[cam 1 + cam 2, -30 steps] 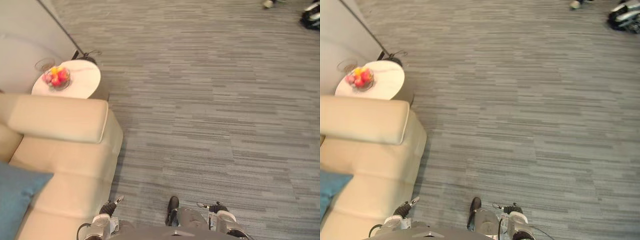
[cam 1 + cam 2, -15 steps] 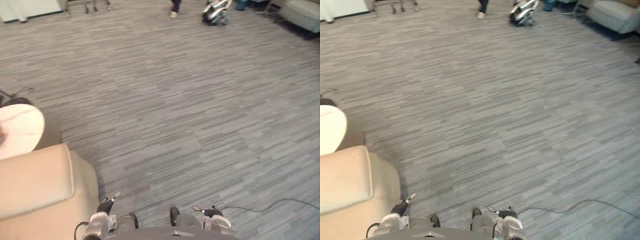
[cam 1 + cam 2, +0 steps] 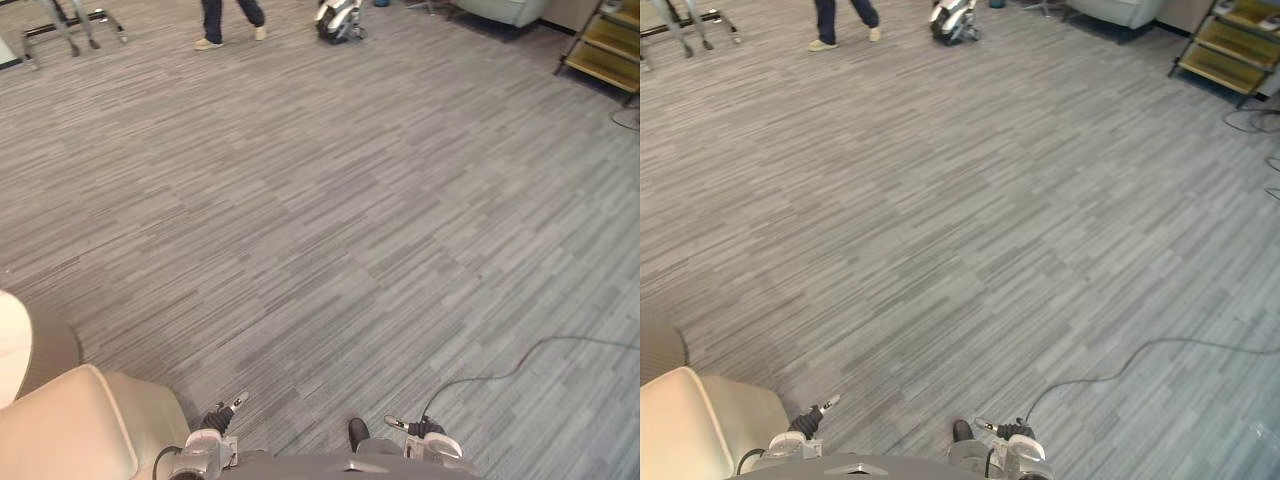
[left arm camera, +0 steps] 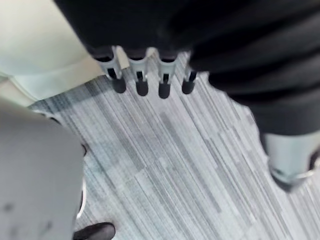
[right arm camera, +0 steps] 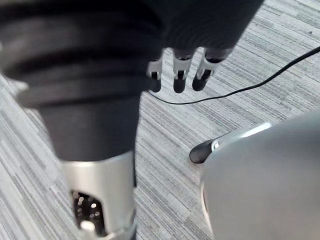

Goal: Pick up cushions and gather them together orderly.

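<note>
A corner of the cream sofa [image 3: 70, 430] sits at the lower left in the eye views, and its pale side [image 4: 40, 45] appears past my left hand. My left hand [image 4: 142, 75] hangs beside the sofa over the grey carpet, fingers straight and holding nothing. My right hand [image 5: 179, 75] hangs over the carpet on the other side, also open and holding nothing.
The edge of a round white side table [image 3: 10, 345] stands just beyond the sofa's arm. Grey carpet [image 3: 350, 200] stretches ahead. Far off are a person's legs [image 3: 228, 20], a small white and black machine [image 3: 338, 18], a grey armchair [image 3: 500, 8] and a wooden shelf [image 3: 605, 50].
The camera has swung to the right: the sofa and side table slid to the left edge, and the blue cushion and fruit bowl left the picture. Both hands hang as before.
</note>
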Controlling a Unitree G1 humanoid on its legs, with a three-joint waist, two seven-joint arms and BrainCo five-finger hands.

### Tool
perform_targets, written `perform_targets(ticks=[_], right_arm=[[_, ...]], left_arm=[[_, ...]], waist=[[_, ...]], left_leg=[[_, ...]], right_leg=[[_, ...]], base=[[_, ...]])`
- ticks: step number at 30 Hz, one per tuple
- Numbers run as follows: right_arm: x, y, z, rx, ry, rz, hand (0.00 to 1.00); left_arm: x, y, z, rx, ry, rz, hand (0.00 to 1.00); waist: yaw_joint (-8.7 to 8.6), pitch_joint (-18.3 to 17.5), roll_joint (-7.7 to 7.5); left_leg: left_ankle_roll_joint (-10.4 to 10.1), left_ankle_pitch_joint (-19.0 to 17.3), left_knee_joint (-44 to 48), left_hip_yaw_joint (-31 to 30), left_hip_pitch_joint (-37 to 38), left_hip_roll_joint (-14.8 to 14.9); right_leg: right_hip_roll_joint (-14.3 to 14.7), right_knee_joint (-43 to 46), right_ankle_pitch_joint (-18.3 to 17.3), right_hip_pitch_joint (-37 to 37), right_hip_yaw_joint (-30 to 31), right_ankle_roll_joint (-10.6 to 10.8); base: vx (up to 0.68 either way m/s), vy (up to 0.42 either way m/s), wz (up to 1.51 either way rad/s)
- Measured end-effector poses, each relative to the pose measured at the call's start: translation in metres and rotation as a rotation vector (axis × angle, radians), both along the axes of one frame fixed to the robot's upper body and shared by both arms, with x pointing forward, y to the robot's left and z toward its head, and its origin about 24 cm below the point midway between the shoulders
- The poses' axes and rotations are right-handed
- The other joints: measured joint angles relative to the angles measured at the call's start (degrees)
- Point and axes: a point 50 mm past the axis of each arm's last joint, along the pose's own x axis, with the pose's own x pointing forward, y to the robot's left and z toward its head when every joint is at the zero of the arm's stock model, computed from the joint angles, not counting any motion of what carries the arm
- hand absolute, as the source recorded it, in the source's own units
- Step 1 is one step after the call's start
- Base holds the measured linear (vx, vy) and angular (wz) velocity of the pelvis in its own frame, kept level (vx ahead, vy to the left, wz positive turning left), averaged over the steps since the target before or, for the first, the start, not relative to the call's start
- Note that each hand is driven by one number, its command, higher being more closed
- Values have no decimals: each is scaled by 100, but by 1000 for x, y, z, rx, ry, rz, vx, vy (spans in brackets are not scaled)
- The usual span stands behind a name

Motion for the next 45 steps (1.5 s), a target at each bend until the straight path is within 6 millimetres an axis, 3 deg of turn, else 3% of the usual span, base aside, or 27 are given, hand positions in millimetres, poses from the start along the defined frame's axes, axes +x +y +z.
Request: perform_targets(ticks=[2,4,6,7,12,15,18,20,23,25,27,29,30,31,32,33,35,36,37,38,39,40,41,42,43,45], right_arm=[[12,0,3,-7,-20,33,0],[14,-6,5,-23,-19,37,0],[11,-5,3,-21,-7,40,0],[11,-6,4,-25,-6,44,0],[11,-9,4,-29,-13,28,0],[10,-9,4,-27,-22,11,0],[9,-11,4,-27,-22,-7,0],[8,-12,4,-26,-24,-18,0],[6,-21,6,-37,-27,-54,0],[6,-26,7,-49,-28,-60,0],[5,-26,7,-49,-26,-60,0],[7,-22,7,-43,-32,-58,0],[14,-21,10,-49,-66,-65,0],[14,-19,10,-43,-71,-67,0],[9,-12,7,-23,-57,-72,0],[5,-8,4,-13,-40,-72,0],[9,-8,5,-14,-49,-68,0],[13,-6,6,-7,-61,-70,0],[1,-9,3,-12,-30,-78,0],[-12,-8,-1,-6,-1,-87,0],[-18,-4,-3,7,13,-94,0],[-15,-2,-3,30,-12,-124,0],[-12,-1,-2,33,-17,-120,0],[-11,0,-2,33,-14,-112,0],[-10,0,-2,35,-17,-111,0],[-6,0,-1,35,-29,-104,0]], left_arm=[[4,1,2,3,-17,-2,0],[8,-1,3,3,-33,-20,0],[7,3,4,16,-37,-29,0],[8,6,4,23,-39,-28,0],[6,5,3,20,-32,-29,0],[12,5,5,21,-51,-30,0],[20,3,8,19,-74,-35,0],[22,2,9,17,-85,-35,0],[24,-3,10,4,-98,-33,0],[26,-5,11,-2,-109,-27,0],[27,-2,12,-2,-120,-8,0],[26,1,13,-7,-127,39,0],[21,2,11,-13,-117,70,0],[20,4,11,-13,-120,83,0],[20,16,13,11,-127,105,0],[13,23,11,23,-108,133,0],[-6,27,6,27,-55,158,0],[-24,30,1,24,-3,212,0],[-44,31,-3,26,55,227,0],[-59,30,-6,22,107,241,0],[-63,32,-7,27,123,237,0],[-65,36,-6,39,131,229,0],[-64,38,-6,47,131,217,0],[-62,40,-5,58,128,181,0],[-50,40,-3,62,96,152,0],[-45,37,-3,57,85,148,0]], waist=[[35,96,59],[64,188,178],[101,172,108],[108,225,96],[36,258,94],[26,316,29],[30,426,45],[33,481,86],[53,548,158],[119,590,240],[170,589,259],[269,596,263],[377,550,433],[359,570,394],[364,593,181],[410,634,151],[432,610,72],[396,466,-31],[464,338,-72],[488,167,-162],[482,69,-220],[385,42,-317],[333,68,-366],[273,74,-422],[260,152,-384],[217,171,-309]], left_leg=[[51,-40,-17,280,-61,126],[44,-39,-103,571,-14,270],[-49,-45,-103,691,38,269],[-149,-80,-99,728,135,281],[-313,11,50,722,181,563],[-368,-27,1042,660,-216,889],[-348,-15,2092,567,-550,1230],[-155,88,2853,403,-857,1420],[-262,-345,2968,-197,-1219,1074],[-281,-444,2447,-378,-1433,783],[-313,-359,1513,-505,-1602,559],[-339,142,653,-698,-1659,403],[-332,278,607,-636,-1623,470],[-378,171,788,-634,-1675,478],[-398,-103,1279,-566,-1718,413],[-273,-278,1787,-532,-1764,480],[-49,-390,2277,-638,-2023,459],[58,-454,2260,-879,-2292,278],[12,-312,1948,-913,-2340,294],[107,-501,2019,-722,-2229,113],[136,-592,1996,-671,-2188,46],[284,-658,1922,-635,-1988,-84],[333,-674,1828,-630,-1841,-153],[419,-717,1584,-648,-1440,-275],[456,-739,1266,-684,-917,-332],[455,-738,854,-730,-355,-298]], right_leg=[[-155,-26,-137,-77,-1287,-468],[-606,525,-410,-239,-3120,-558],[-787,642,-361,-185,-3646,-531],[-729,619,-154,-145,-3525,-304],[-344,452,-284,-150,-3225,-458],[-259,456,-360,-142,-3186,-547],[-142,456,-419,-26,-3123,-627],[-70,465,-474,65,-2998,-658],[-79,452,-508,115,-2680,-637],[-88,411,-523,187,-2433,-615],[-100,315,-529,192,-2257,-605],[-72,45,-531,246,-1983,-601],[55,858,-794,35,-1997,-585],[1,1209,-1021,16,-1968,-569],[-50,1208,-1371,327,-1708,-606],[-8,903,-1469,608,-1443,-386],[-39,719,-1455,754,-1231,-369],[-245,748,-1532,731,-1095,-232],[-360,1087,-1823,548,-920,-81],[-531,1682,-2065,422,-731,189],[-626,2244,-2123,178,-706,260],[-712,3735,-1914,-363,-672,468],[-763,4255,-1698,-488,-700,530],[-874,5110,-1298,-665,-912,492],[-991,5716,-1338,-742,-1332,243],[-996,5948,-1565,-862,-1840,-82]], base=[[-112,-48,-69],[-113,-37,-53],[-38,-144,-53],[-14,-195,-53],[-31,-186,-45],[-29,-149,-11],[7,-98,-16],[47,-43,-33],[77,36,-29],[103,119,-42],[103,161,-61],[146,144,-91],[183,78,-77],[292,102,-44],[270,90,-17],[270,107,-30],[227,160,-52],[332,245,-77],[410,309,-84],[483,296,-61],[535,279,-19],[497,208,5],[487,162,17],[506,113,19],[499,88,10],[396,43,-5]])
